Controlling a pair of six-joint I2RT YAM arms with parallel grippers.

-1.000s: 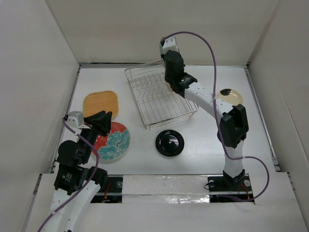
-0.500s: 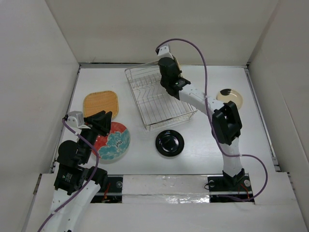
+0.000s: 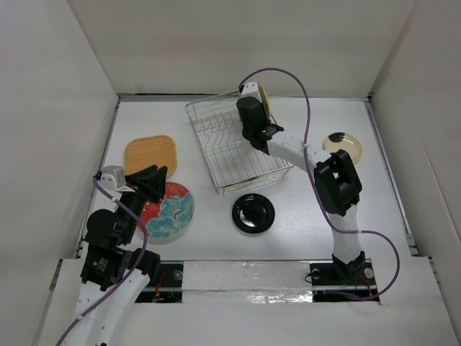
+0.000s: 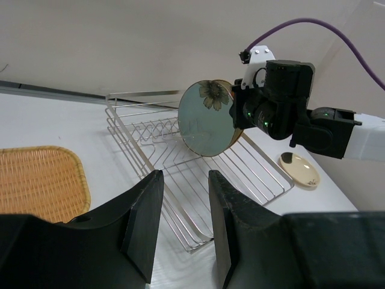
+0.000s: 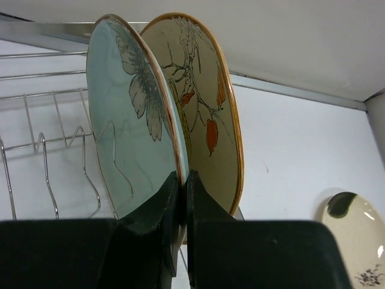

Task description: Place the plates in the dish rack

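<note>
Since the earlier frame the right arm has swung its elbow toward the left of the overhead view. It has lowered its plate at the dish rack's upper right corner. The left arm and the plates on the table lie as they did.

The right gripper is clamped on the side rim of the pale green plate, which it holds upright, on edge, above the wires at that corner. The plate carries a grey-brown flower near its top and a thin brown rim. Just behind it stands the beige leaf-patterned plate, also upright and nearly parallel, with an orange rim and red-orange leaves on thin branches. Its foot is hidden by the fingers, so I cannot tell which slot it stands in. The rows of prongs toward the lower left of the rack show nothing between them.

The other four plates lie flat on the table, outside the rack:
- The small cream plate, with a dark patch on its rim, is at centre right.
- The glossy black plate is just below the rack's near edge.
- The orange-tan woven plate is left of the rack.
- The red plate with teal flower is below the woven plate, partly under the left arm.

The left gripper hangs over the upper left edge of the red plate. Its jaws stand apart with nothing between them.
</note>
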